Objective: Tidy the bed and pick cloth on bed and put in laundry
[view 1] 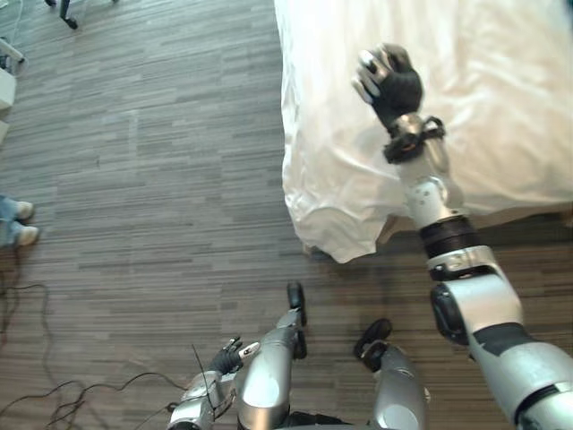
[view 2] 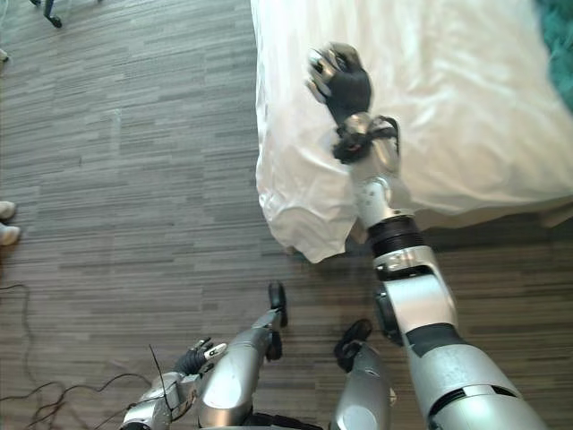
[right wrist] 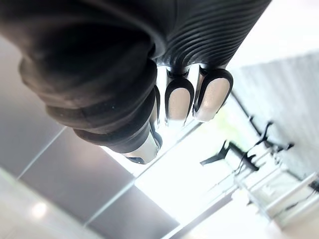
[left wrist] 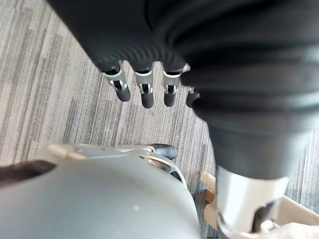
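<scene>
The bed [view 1: 501,90] under a rumpled white sheet takes up the upper right, and its near corner [view 1: 331,224] droops toward the floor. A strip of teal cloth [view 2: 560,27] shows at the bed's far right edge. My right hand [view 1: 387,81] is raised above the sheet near the bed's left side. Its fingers [right wrist: 212,97] are curled closed, and it points about level and holds nothing. My left hand [view 1: 228,356] hangs low over the floor beside me, and its fingers [left wrist: 144,92] are loose and hold nothing.
Grey wood-plank floor [view 1: 161,179] spreads left of the bed. A person's shoes [view 1: 20,224] stand at the left edge. A white piece of furniture [view 1: 5,85] and a chair's caster [view 1: 67,18] sit at the far upper left.
</scene>
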Robot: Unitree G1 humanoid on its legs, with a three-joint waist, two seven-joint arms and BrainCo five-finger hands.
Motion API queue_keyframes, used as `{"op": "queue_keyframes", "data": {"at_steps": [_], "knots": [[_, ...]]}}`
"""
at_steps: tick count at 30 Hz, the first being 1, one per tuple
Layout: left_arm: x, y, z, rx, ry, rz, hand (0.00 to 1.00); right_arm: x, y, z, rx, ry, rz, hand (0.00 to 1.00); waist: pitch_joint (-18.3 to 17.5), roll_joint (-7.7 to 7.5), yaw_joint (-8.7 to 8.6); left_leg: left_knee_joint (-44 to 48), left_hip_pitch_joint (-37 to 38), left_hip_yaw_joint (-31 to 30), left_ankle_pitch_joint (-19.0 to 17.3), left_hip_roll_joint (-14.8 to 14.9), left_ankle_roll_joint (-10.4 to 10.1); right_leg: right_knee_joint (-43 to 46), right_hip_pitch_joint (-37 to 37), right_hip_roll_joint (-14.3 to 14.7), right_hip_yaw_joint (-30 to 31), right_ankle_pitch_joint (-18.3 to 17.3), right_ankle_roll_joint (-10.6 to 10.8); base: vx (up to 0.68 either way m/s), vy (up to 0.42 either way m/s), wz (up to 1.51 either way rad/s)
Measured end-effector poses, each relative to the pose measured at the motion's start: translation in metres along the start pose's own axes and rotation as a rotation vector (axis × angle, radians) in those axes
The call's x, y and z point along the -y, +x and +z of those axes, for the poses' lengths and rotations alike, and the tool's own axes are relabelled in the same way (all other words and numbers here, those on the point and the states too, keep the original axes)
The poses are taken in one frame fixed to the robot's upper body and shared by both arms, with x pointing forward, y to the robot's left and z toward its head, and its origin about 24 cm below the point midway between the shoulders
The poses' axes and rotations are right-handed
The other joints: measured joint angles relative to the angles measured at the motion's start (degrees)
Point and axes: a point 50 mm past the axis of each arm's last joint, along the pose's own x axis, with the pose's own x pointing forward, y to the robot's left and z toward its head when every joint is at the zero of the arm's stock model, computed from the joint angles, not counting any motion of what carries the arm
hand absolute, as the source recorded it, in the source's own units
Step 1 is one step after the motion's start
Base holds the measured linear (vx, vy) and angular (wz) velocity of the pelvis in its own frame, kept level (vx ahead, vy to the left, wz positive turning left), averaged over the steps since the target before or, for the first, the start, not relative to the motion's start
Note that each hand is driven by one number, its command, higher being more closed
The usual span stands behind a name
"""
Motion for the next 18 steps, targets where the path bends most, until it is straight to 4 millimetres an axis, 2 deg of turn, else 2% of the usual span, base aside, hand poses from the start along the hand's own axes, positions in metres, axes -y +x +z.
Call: {"op": "queue_keyframes", "data": {"at_steps": [1, 4, 7, 10, 12, 13, 14, 15, 16, 17, 18], "knots": [[0.003, 0.002, 0.003, 0.008, -0.003, -0.007, 0.0, 0.017, -0.01, -0.01, -0.052, 0.006, -0.069, 1.0, 0.0, 0.04, 0.03, 0.0, -0.8, 1.0, 0.1, -0.1, 0.1, 1.0, -2.0, -0.3, 1.2, -0.1, -0.1, 0.06, -0.04, -0.27], [0.011, 0.005, 0.009, 0.03, -0.011, -0.026, 0.0, 0.01, -0.01, -0.012, -0.074, -0.003, -0.033, 1.0, 0.0, 0.15, -1.13, 0.0, -1.1, 2.6, 0.0, -0.3, 0.1, 2.4, -4.6, -1.0, 3.6, -0.4, -0.1, 0.07, -0.059, -0.31], [0.026, 0.009, 0.014, 0.061, -0.055, -0.063, 0.0, 0.013, -0.016, -0.018, -0.103, -0.029, -0.042, 1.0, 0.0, 0.11, -2.23, 0.1, -0.7, 2.8, 0.0, -0.1, 0.0, 2.7, -4.5, -0.9, 3.9, -0.8, 0.0, 0.04, -0.054, -0.07], [0.029, 0.01, 0.019, 0.078, -0.1, -0.071, 0.0, 0.037, -0.045, -0.041, -0.178, -0.013, -0.124, 1.0, 0.1, -0.6, -4.12, 0.1, 0.7, 3.6, -0.3, 0.0, 0.2, 2.5, -3.2, -0.8, 4.3, -1.2, 0.5, 0.03, -0.029, -0.08], [0.02, 0.008, 0.018, 0.076, -0.115, -0.045, 0.0, 0.081, -0.106, -0.083, -0.318, 0.045, -0.327, 1.0, 0.1, -2.3, -5.01, 0.2, 2.2, 4.4, -0.9, 0.0, 0.0, 1.6, -1.7, -0.3, 4.9, -1.1, 0.7, 0.06, -0.023, -0.21], [0.015, 0.007, 0.018, 0.073, -0.113, -0.032, 0.0, 0.1, -0.152, -0.11, -0.407, 0.095, -0.451, 1.0, 0.4, -3.22, -5.19, 0.1, 3.4, 5.2, -1.4, 0.4, -0.1, 0.5, -0.4, 0.5, 5.4, -0.7, 0.8, 0.1, -0.029, -0.34], [0.01, 0.006, 0.017, 0.065, -0.125, -0.015, 0.0, 0.111, -0.204, -0.136, -0.505, 0.137, -0.567, 1.0, 0.9, -4.24, -6.38, 0.1, 4.7, 5.5, -1.9, 0.7, -0.3, -1.1, 1.2, 1.3, 5.6, 0.2, 0.6, 0.1, -0.018, -0.32], [0.008, 0.005, 0.015, 0.059, -0.131, -0.001, 0.0, 0.111, -0.226, -0.148, -0.551, 0.151, -0.607, 1.0, 1.0, -4.74, -7.22, 0.0, 5.2, 5.5, -2.1, 0.7, -0.5, -2.0, 2.1, 1.6, 5.6, 0.5, 0.7, 0.09, 0.005, -0.29], [-0.003, 0.003, 0.012, 0.045, -0.122, 0.043, 0.0, 0.11, -0.264, -0.165, -0.62, 0.184, -0.679, 0.0, 1.0, -6.03, -9.42, 0.0, 6.6, 5.7, -2.5, 1.0, -0.9, -3.8, 3.8, 2.6, 5.7, 1.2, 0.8, 0.08, 0.005, -0.21], [-0.005, 0.002, 0.011, 0.033, -0.119, 0.058, 0.0, 0.107, -0.281, -0.173, -0.645, 0.198, -0.708, 0.0, 0.9, -6.56, -10.24, 0.0, 7.4, 5.9, -2.7, 1.2, -1.1, -4.7, 4.8, 3.2, 5.9, 1.6, 0.8, 0.1, -0.01, -0.32], [-0.008, 0.001, 0.01, 0.024, -0.105, 0.071, 0.0, 0.101, -0.312, -0.183, -0.681, 0.213, -0.752, 0.0, 0.7, -7.32, -11.26, -0.1, 9.1, 6.6, -3.0, 1.8, -1.4, -6.9, 7.0, 4.2, 6.3, 2.5, 0.9, 0.08, -0.017, -0.44]]}}
